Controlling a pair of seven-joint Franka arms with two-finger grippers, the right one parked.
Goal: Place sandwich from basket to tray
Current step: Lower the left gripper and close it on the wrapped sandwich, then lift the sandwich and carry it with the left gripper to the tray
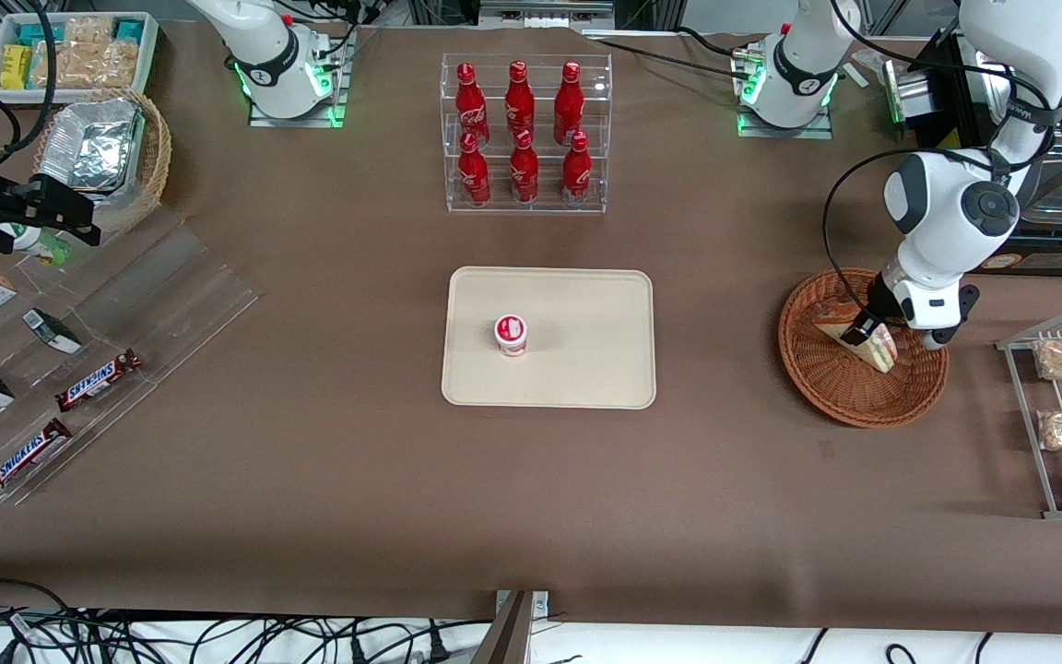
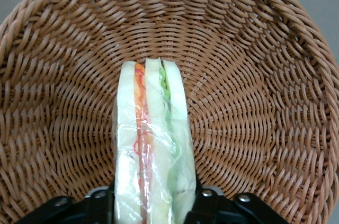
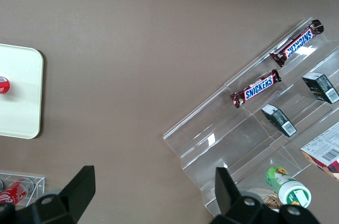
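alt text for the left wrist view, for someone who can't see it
A clear-wrapped sandwich with white bread and orange, red and green filling stands on edge between the fingers of the left arm's gripper, which close against its two sides. It sits inside a round reddish-brown wicker basket whose weave fills almost the whole view.

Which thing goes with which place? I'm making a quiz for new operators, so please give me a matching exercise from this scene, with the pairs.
Things:
1. sandwich
2. small red-lidded cup
3. red Coca-Cola bottles
4. Snickers bars

Places:
A. in a clear tiered rack
B. on the cream tray
C. on a clear stepped display toward the parked arm's end
D. in the reddish-brown wicker basket, between the gripper fingers

Pairs: 1-D, 2-B, 3-A, 4-C
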